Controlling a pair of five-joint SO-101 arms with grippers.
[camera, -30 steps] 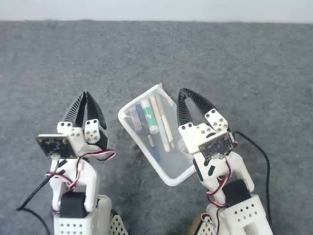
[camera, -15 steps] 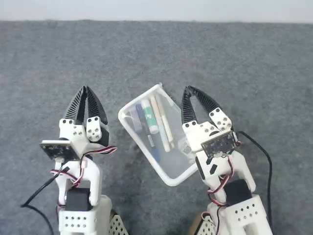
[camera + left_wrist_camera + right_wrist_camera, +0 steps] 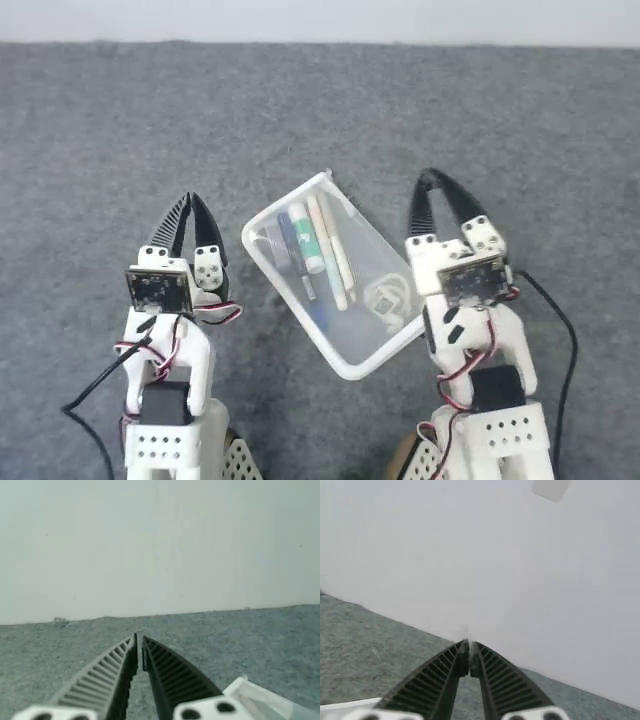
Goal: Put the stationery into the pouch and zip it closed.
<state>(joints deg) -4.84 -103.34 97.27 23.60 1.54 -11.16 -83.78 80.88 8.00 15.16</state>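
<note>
A clear plastic pouch [image 3: 345, 330] lies slanted on the grey carpet between the two arms. Inside it lie several pens and markers [image 3: 312, 245] and a small white item [image 3: 388, 297]. I cannot tell whether its zip along the far edge is closed. My left gripper [image 3: 190, 198] is shut, a little to the left of the pouch and not touching it. My right gripper [image 3: 429, 176] is shut, just right of the pouch's far corner. In the left wrist view the shut gripper [image 3: 139, 638] points over the carpet, with a pouch corner [image 3: 260, 698] beside it. The right wrist view has the shut gripper [image 3: 469, 643] facing the wall.
Grey carpet [image 3: 320, 110] stretches beyond the pouch to a pale wall [image 3: 160, 540] at the back. Cables [image 3: 560, 330] trail beside each arm's base at the near edge.
The right arm has swung to the right, off the pouch, uncovering the white item inside. The left arm has lowered slightly. The pouch has stayed put.
</note>
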